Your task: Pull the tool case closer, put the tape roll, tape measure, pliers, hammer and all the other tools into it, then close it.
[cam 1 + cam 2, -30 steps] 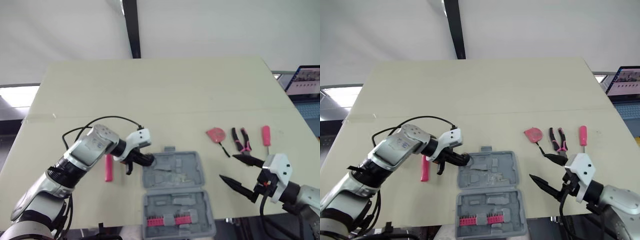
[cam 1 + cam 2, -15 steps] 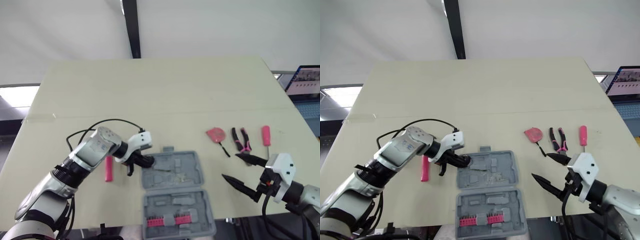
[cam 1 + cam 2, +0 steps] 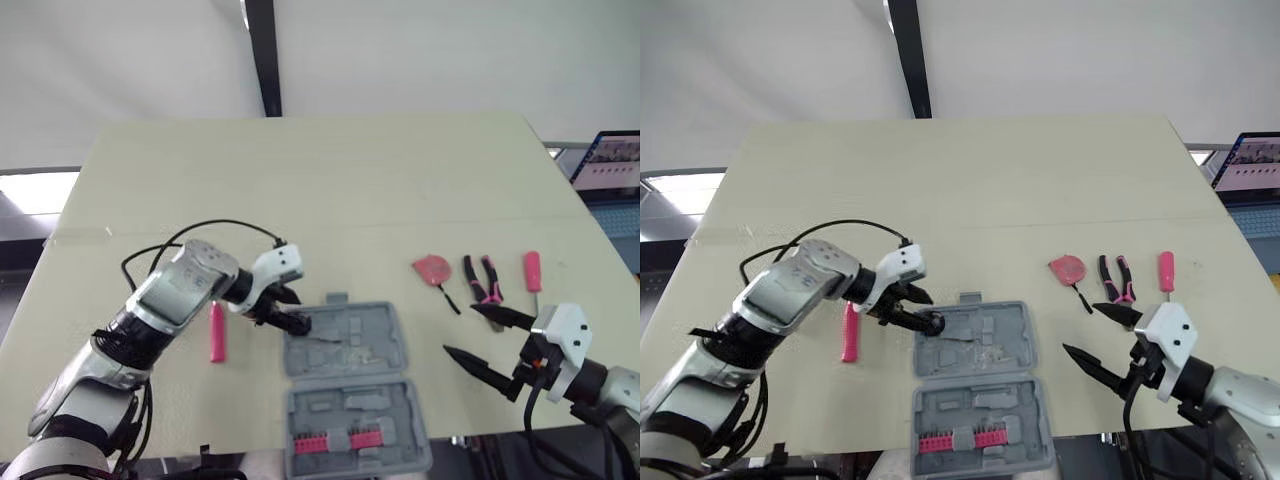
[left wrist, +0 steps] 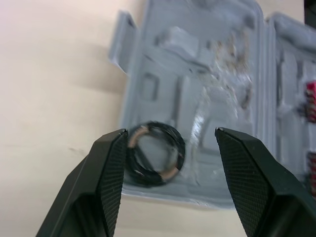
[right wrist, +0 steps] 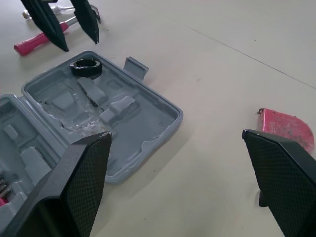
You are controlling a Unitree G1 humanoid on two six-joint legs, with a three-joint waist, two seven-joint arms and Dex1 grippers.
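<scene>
One tape roll [image 5: 85, 73] — in one tool case [image 5: 143, 121].

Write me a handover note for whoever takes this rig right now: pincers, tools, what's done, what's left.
Left pincer: open, over the tape roll, not gripping it.
Right pincer: open, empty, above the table right of the tool case.
Done: the case lies open at the near edge, with the tape roll in its far-left corner.
Left: the hammer and a small clear-handled tool lie left of the case. The tape measure, pliers and screwdriver lie in a row to its right. Pack all five, then close the case.
</scene>
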